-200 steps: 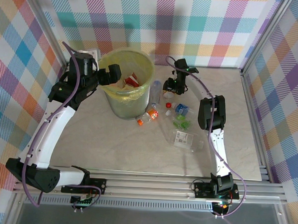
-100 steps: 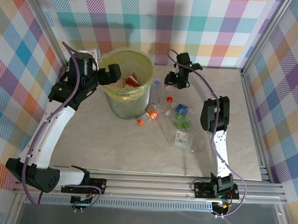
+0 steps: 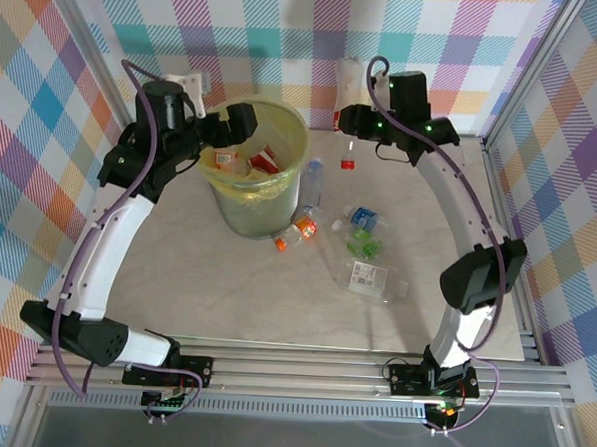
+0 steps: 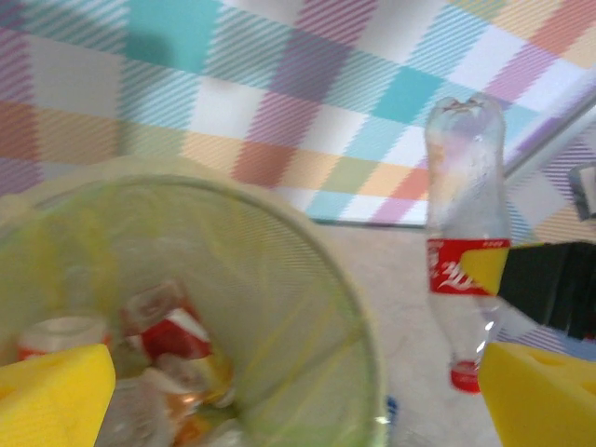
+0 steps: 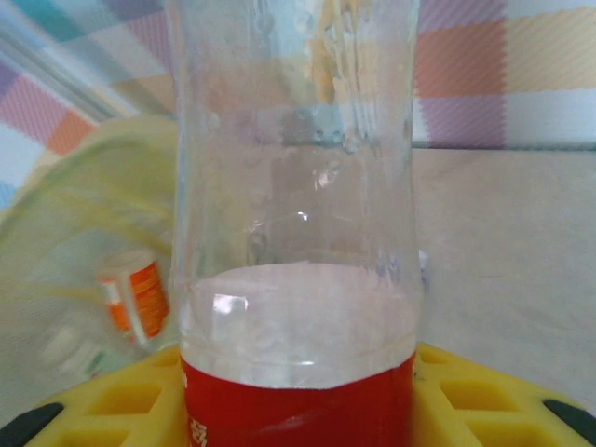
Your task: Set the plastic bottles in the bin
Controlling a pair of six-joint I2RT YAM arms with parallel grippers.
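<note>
Because the bin, lined in yellow and with bottles inside, stands to the left of the right gripper and lower than it, the step in hand looks to me like the carry. The red-label bottle is up in the air and not yet over the opening. I judge that the next move calls for a swing to the left until the left gripper can take the bottle, and only then a release; let go too early, it would fall outside the wall.

The right arm reaches far and high, its elbow out to the right. The left arm curves up beside the bin. The left gripper hovers wide open and empty, with the bin's mouth just beneath it.

The right gripper clamps the clear bottle at its label, cap downward. Below this gripper and nearer to the bases, loose bottles lie on the table.
</note>
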